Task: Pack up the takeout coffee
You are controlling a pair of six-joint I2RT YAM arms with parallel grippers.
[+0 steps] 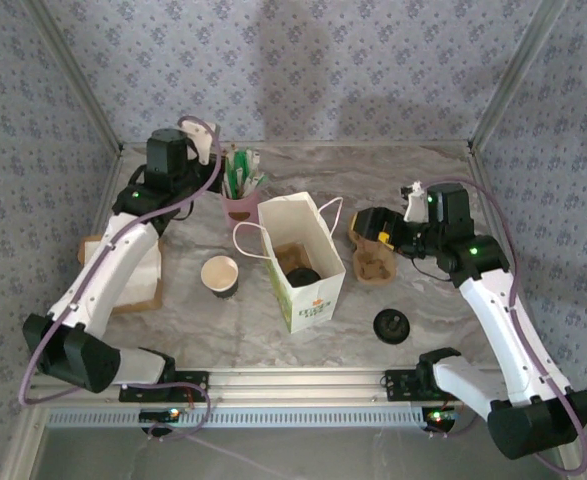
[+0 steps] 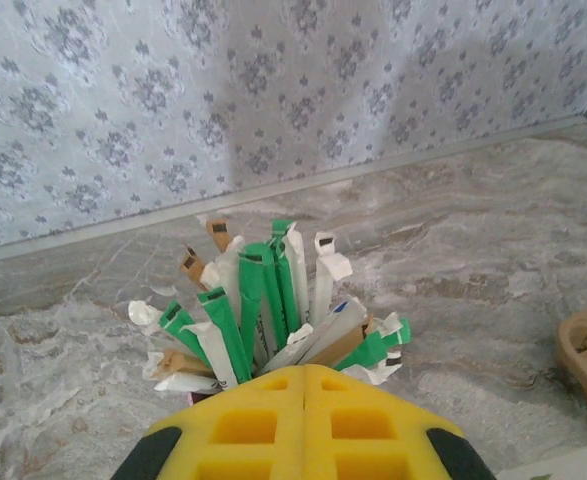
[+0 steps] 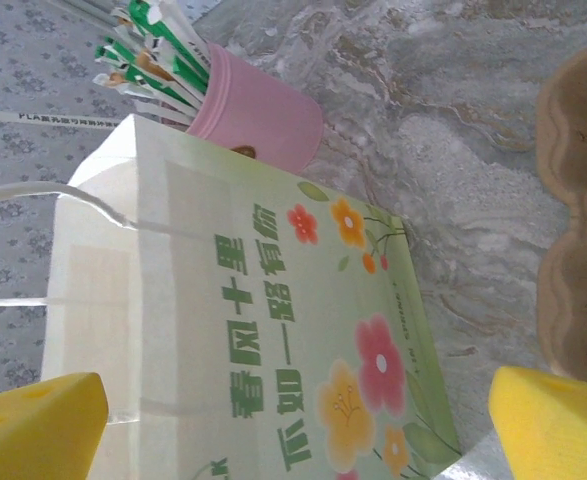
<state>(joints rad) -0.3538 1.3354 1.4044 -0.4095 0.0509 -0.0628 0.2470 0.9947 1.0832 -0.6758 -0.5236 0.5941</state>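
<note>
Takeout coffee stands inside the central white bag, just left of the nearer right gripper, wide open and empty; left gripper, closed on a white paper-wrapped straw, sits over the far pink cup.

Bright, diffuse light, soft shadows; wrist views blur slightly in the foreground.

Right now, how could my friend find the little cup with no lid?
Look for the tall white bag standing in the middle of the table. Just left of it stands a small paper cup, dark outside and cream inside. Unlike the pink cup behind it, stuffed with packets, this one is open and bare.
</note>
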